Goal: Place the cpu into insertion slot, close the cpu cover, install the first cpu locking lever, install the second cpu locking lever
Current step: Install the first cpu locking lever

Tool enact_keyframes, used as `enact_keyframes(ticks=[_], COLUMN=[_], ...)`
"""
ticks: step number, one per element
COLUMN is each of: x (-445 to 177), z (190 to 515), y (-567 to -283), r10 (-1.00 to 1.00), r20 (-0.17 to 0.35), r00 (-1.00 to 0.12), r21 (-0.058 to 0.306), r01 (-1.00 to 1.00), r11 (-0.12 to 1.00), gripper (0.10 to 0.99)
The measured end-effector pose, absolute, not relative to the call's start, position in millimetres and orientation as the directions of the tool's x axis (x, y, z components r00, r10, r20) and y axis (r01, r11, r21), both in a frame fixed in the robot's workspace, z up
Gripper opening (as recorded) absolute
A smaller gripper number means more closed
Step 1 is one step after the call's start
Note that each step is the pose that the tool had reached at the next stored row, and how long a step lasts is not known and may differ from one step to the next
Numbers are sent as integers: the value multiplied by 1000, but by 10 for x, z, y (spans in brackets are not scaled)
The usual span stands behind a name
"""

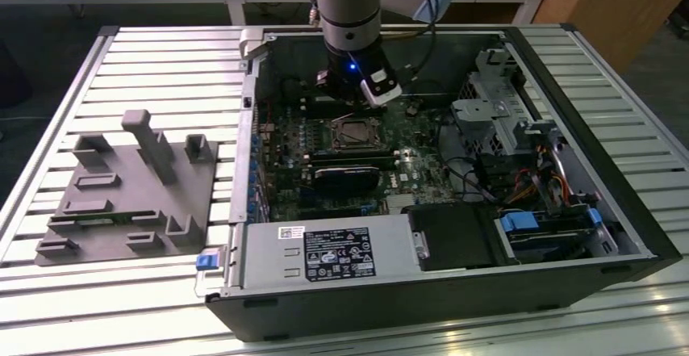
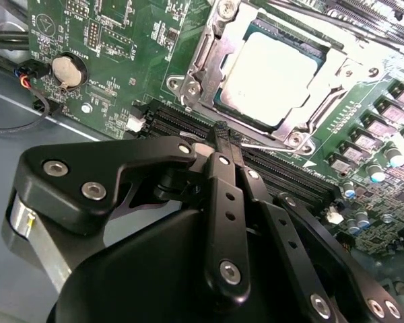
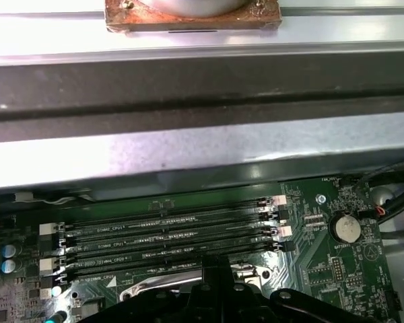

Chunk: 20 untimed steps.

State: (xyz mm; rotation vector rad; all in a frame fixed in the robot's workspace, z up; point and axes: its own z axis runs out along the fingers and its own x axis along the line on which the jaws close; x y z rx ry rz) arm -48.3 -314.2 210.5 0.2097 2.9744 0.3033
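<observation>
Silver-grey and flat, the cpu (image 2: 273, 77) lies seated in the insertion slot (image 1: 351, 134), and the cpu cover (image 2: 203, 57) is down over it, its metal frame lying around the chip's edges in the second wrist view. Just beside one edge of that frame runs a thin, bright locking lever (image 2: 264, 142). The black hand (image 2: 221, 129) has its fingers drawn fully together, their tips right at the lever's near end. I cannot tell whether the wire is pinched between them or only touched. Long black memory slots (image 3: 168, 235) lie between the socket and the hand, all on the green motherboard (image 2: 121, 40), with a round coin cell (image 2: 69, 69) near the board's corner. The board sits inside an open computer case (image 1: 603, 130) lying on a slatted metal worktop (image 1: 140, 65). A grey fixture (image 1: 135, 190) rests at the exterior view's left.
</observation>
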Motion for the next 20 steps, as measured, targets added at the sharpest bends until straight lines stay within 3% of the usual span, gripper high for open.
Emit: enact_keyframes(ticks=[20], x=[-474], z=[2075], y=[-3076], r10=[287], r20=[-132], r00=[-949], r21=[196], r01=[259], r11=[946], gripper=[106])
